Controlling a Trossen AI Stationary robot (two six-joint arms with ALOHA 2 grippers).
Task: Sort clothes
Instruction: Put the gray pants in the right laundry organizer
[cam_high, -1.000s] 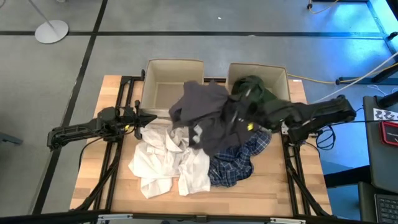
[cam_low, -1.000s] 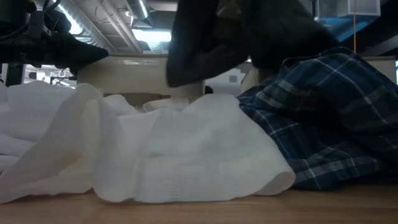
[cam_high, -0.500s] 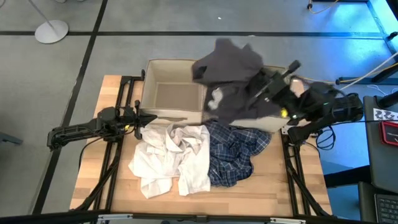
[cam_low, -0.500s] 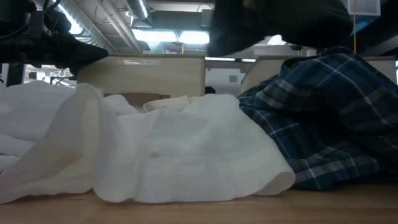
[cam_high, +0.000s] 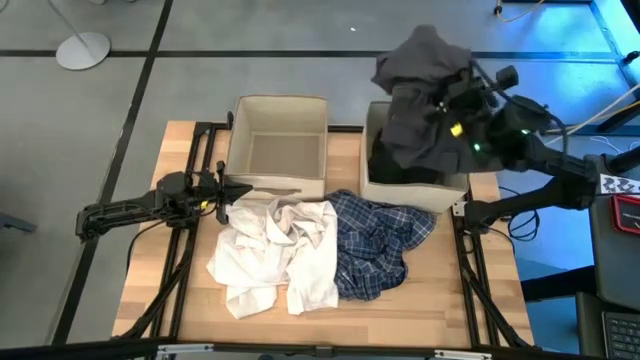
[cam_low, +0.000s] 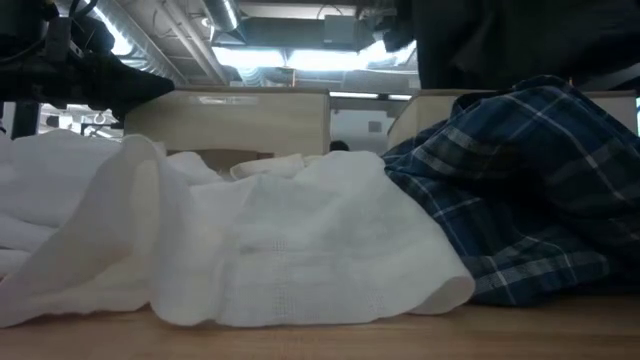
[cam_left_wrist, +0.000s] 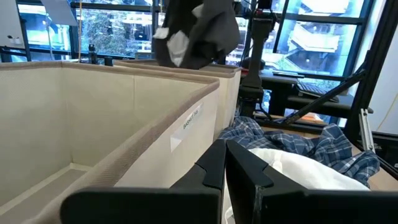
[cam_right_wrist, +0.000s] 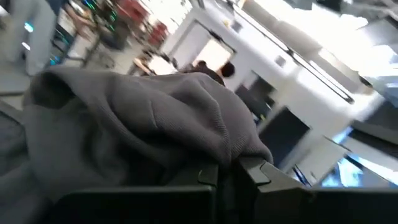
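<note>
A dark grey garment (cam_high: 420, 90) hangs bunched in the air over the right beige box (cam_high: 415, 192), with my right gripper (cam_high: 452, 112) shut on it. In the left wrist view the garment (cam_left_wrist: 199, 31) shows above the box rims. White shirts (cam_high: 275, 255) lie crumpled on the table in front of the left box (cam_high: 278, 140). A blue-and-white plaid shirt (cam_high: 380, 245) lies beside them to the right. My left gripper (cam_high: 240, 190) waits shut, level, by the left box's near wall. My right gripper pinches a bunched fold of the grey garment (cam_right_wrist: 214, 149) between its two fingers; how many layers, I cannot tell. The fingers (cam_right_wrist: 252, 169) lie about level, coming from the table's right side. The cloth humps up ahead of them and hangs slack, clear of the table.
The two beige boxes stand side by side at the table's far edge; the left one shows a bare floor (cam_high: 285, 152). In the low view the white shirts (cam_low: 250, 240) and plaid shirt (cam_low: 520, 180) fill the table's middle. Bare wood (cam_high: 450, 300) lies at the near right.
My right gripper has swung up and toward the table's far right, rolling its wrist, and has carried the grey garment from above the pile to over the right box. The garment has bunched up. The white and plaid shirts, now uncovered, have stayed put.
</note>
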